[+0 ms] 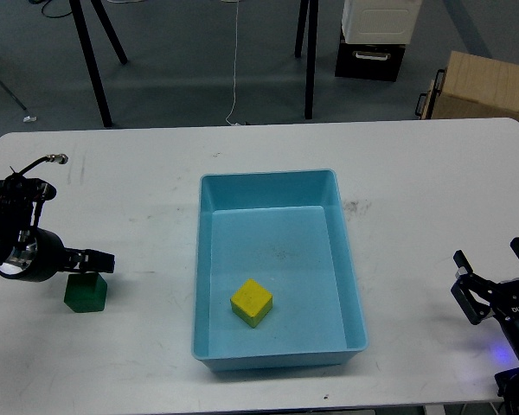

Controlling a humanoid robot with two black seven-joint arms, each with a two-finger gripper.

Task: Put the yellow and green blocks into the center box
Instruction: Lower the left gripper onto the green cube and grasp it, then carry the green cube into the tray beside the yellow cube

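Left gripper (93, 261) sat low over the green block (86, 293), its dark fingers just above the cube's top edge. Whether they were clamped on it or merely poised, could not tell; the fingers read as one dark mass.

Right gripper (494, 266) stood well off to the right, fingers spread, holding nothing.

Yellow block (252, 302) already lay inside the blue tray (268, 183), toward its near end, turned slightly askew. Judged the task half done; green block pending.

Next move likely calls for a firm pinch on the green cube, a lift clear of the low tray wall, then a carry rightward.

Both cubes plain, matte, sharp-edged. Tray smooth plastic, rounded corners. Table (138, 216) white, scuffed.
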